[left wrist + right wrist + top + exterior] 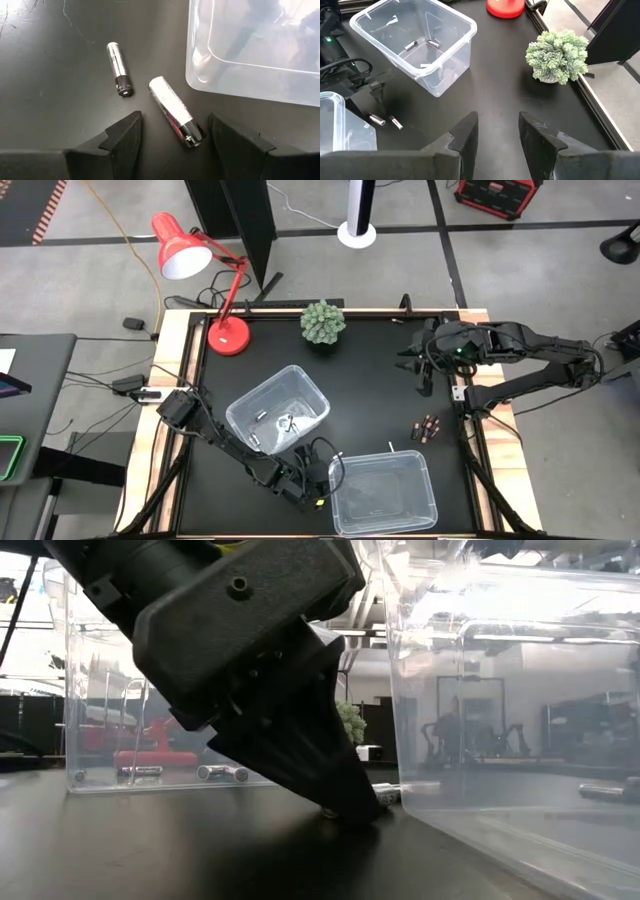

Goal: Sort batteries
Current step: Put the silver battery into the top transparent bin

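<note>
My left gripper (175, 119) is open and low over the table by the near edge (308, 480), next to the near clear bin (250, 50). A whitish-silver battery (175, 111) lies flat on the table between its fingers, touching neither. A second silver battery (119, 67) lies just beyond it. The far clear bin (280, 408) has a few silver batteries (420, 44) on its floor. A cluster of dark batteries (427, 427) lies on the table's right side. My right gripper (497, 117) waits, open, above the far right part of the table (420, 368).
The near clear bin (382, 492) sits close beside my left gripper. A small potted plant (323, 321) and a red desk lamp (228, 335) stand at the far edge. Another silver battery (390, 447) lies by the near bin's far rim. Bare black tabletop lies between the bins and the plant.
</note>
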`<action>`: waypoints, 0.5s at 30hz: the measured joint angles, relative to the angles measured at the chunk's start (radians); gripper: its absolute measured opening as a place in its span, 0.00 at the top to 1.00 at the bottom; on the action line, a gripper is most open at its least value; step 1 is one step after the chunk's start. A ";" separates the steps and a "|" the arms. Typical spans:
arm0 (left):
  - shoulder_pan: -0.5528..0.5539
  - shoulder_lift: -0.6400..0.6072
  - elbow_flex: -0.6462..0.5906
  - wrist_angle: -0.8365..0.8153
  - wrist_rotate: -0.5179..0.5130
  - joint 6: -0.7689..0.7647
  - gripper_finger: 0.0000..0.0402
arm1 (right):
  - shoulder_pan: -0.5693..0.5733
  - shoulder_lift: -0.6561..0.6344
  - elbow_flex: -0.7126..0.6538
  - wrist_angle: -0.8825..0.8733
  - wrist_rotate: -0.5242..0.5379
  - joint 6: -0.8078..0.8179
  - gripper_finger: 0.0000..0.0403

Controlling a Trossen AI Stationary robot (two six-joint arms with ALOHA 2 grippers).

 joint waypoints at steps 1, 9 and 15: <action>0.001 0.000 0.000 0.001 0.000 0.000 0.42 | 0.000 0.000 0.000 0.000 0.000 0.000 0.61; 0.010 0.010 0.000 -0.015 0.004 -0.004 0.42 | 0.000 0.000 0.000 0.000 0.000 -0.001 0.61; 0.013 0.011 0.000 -0.021 0.014 0.000 0.46 | 0.000 0.000 0.000 0.000 0.000 0.000 0.61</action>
